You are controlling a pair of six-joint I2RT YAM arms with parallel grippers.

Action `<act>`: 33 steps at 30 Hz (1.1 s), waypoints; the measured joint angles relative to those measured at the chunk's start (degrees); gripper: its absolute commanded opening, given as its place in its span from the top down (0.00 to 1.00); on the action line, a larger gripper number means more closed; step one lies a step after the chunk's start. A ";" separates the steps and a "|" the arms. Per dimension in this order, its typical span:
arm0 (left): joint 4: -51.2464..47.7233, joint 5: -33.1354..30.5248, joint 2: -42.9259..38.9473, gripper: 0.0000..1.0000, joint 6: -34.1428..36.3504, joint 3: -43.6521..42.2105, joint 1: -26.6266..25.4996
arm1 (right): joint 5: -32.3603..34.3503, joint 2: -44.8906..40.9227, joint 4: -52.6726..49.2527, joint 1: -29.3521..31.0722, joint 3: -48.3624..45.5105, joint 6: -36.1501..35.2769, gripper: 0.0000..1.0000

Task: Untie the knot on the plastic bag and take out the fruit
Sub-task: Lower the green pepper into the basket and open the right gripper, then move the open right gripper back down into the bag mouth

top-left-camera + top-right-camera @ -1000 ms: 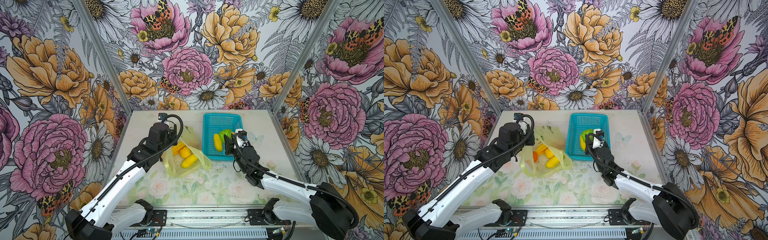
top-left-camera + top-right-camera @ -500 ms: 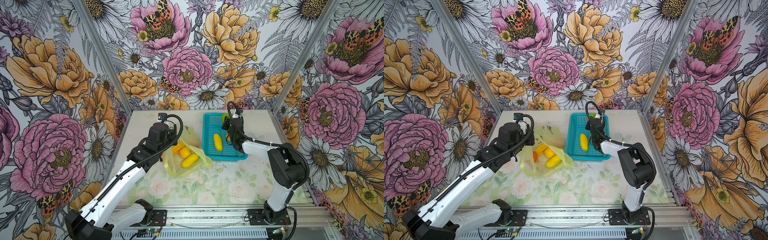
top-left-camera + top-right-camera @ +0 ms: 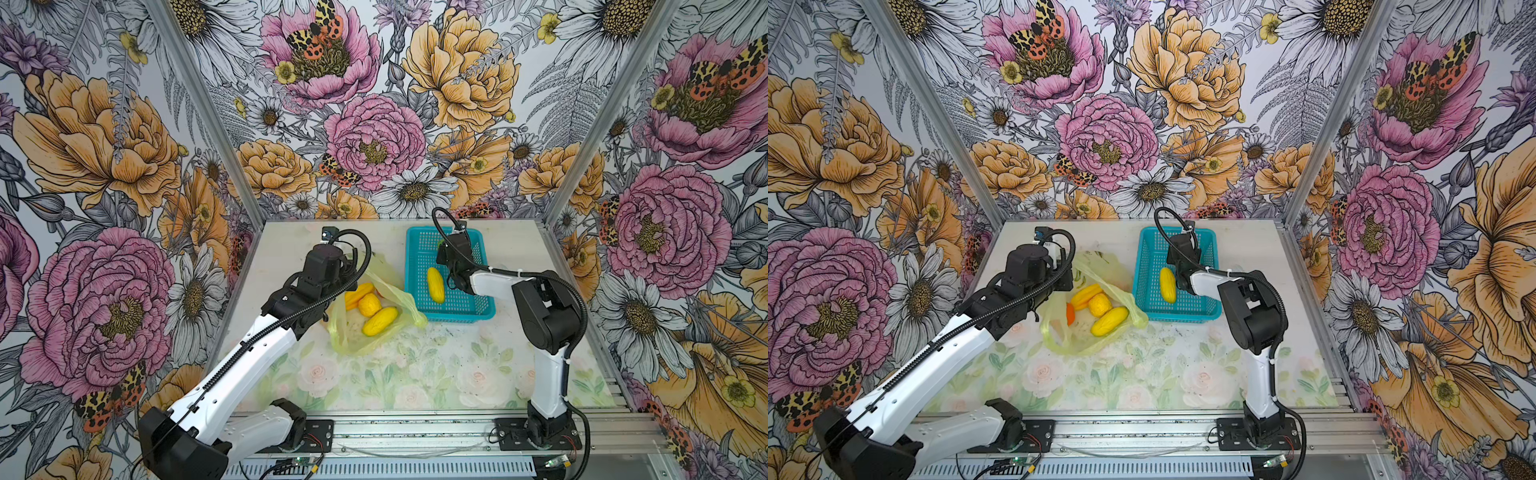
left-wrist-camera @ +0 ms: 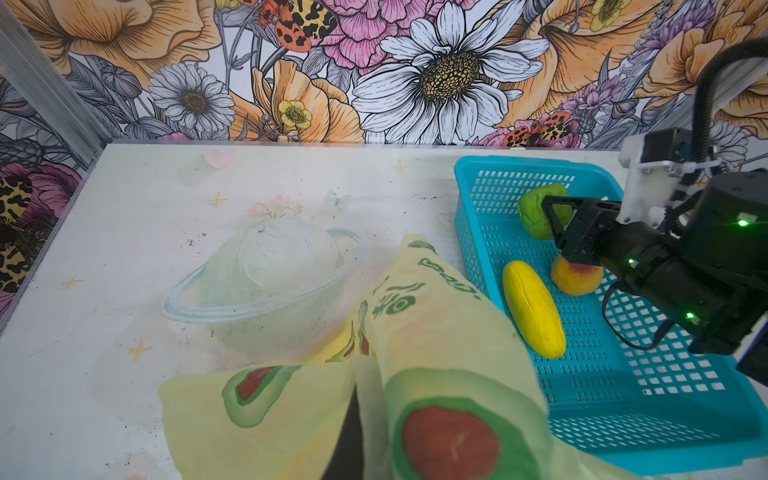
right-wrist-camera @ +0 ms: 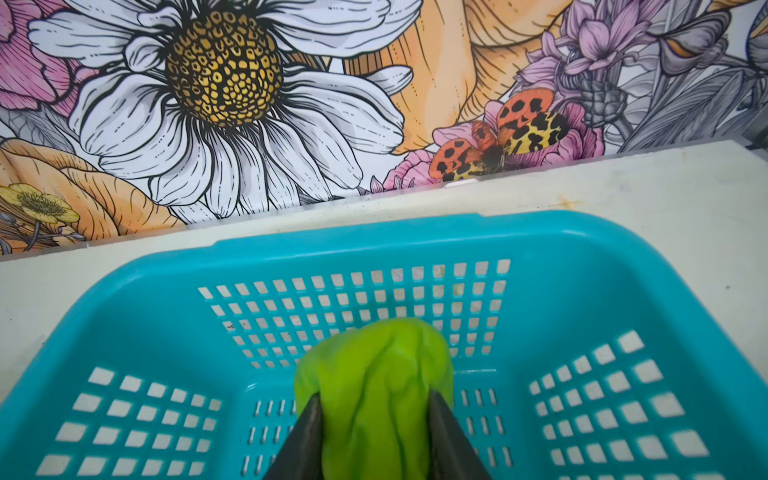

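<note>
Right wrist view, wrinkled lime-green fruit [image 5: 374,361], clamped in right end effector [image 5: 374,397]

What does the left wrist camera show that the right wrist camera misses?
Only the left wrist view: the plastic bag, a long yellow fruit and a peach fruit in the turquoise basket, and the right claw from outside. Only the right wrist view: both fingers pressing the green fruit's sides. Shared: basket, green fruit.

Left arm [image 3: 249,357] stretched diagonally forward and inward, left gripper [image 3: 1066,279] with jaws pressed together, right arm [image 3: 544,374] upright from its base, elbow bent sharply, forearm reaching inward, right gripper [image 5: 374,397] partly closed in a grip
</note>
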 measured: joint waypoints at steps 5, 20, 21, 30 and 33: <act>0.15 -0.04 -0.76 1.00 -0.02 -0.02 0.00 | 0.09 0.02 -1.20 0.00 0.13 -0.85 0.38; 1.18 0.68 -1.88 1.00 -0.09 -4.39 -0.15 | 1.62 -7.30 -2.12 6.64 -7.96 -4.52 0.14; 1.22 0.96 -2.38 1.00 -0.09 -4.48 -0.15 | 1.92 -8.46 -2.64 7.61 -7.96 -5.42 0.15; 1.46 1.75 -3.45 1.00 -0.02 -2.27 -0.11 | 2.51 -27.19 -2.60 10.10 -12.76 -11.89 0.19; 1.53 2.01 -3.30 1.00 0.00 -0.98 -0.11 | 1.70 -33.88 0.52 9.81 -17.49 -12.98 0.26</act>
